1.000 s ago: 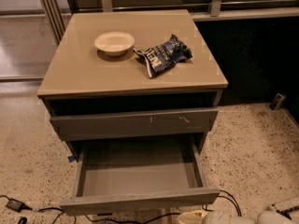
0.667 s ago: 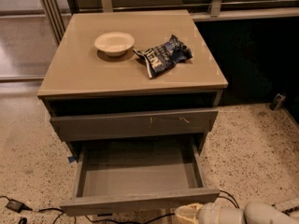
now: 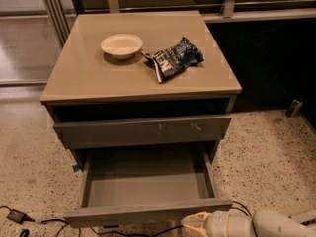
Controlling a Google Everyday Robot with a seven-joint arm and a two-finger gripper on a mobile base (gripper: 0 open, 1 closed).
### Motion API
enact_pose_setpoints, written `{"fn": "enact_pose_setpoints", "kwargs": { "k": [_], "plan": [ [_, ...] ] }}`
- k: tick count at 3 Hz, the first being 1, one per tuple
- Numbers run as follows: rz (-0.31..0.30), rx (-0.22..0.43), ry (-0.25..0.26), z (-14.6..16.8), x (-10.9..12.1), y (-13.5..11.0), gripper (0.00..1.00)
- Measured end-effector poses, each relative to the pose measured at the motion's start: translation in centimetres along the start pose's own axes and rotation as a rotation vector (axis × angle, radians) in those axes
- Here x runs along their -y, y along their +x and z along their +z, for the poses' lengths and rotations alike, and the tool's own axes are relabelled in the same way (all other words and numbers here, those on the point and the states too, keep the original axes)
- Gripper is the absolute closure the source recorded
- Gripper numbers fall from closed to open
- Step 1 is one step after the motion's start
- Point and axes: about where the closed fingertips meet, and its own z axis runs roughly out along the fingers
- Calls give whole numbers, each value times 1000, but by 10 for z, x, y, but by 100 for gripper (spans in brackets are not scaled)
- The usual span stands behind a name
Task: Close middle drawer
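The middle drawer (image 3: 148,181) is pulled far out of the grey-brown cabinet, showing its empty grey interior. Its plain flat front (image 3: 143,213) faces me near the bottom of the camera view. Above it sits a similar front with pale scratch marks (image 3: 143,130), pushed in. My gripper (image 3: 195,224) comes in from the bottom right on a white arm (image 3: 266,225). Its pale tip is just below and in front of the right part of the open drawer's front, very close to it; I cannot tell if it touches.
On the cabinet top (image 3: 89,78) stand a white bowl (image 3: 121,45) and a crumpled blue snack bag (image 3: 173,59). Black cables (image 3: 29,221) and a plug lie on the speckled floor at lower left. A dark wall and rail run behind.
My arm has moved left along the floor side, up to the drawer's front. The drawer stands as far open as before.
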Motion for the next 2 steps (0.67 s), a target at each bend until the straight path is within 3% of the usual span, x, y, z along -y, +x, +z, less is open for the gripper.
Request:
{"fn": "enact_pose_setpoints", "kwargs": {
  "k": [1,2],
  "plan": [
    [-2,-9,11,-2,-3,3,100],
    [-54,-13,39,6,9,-4,100]
  ]
}}
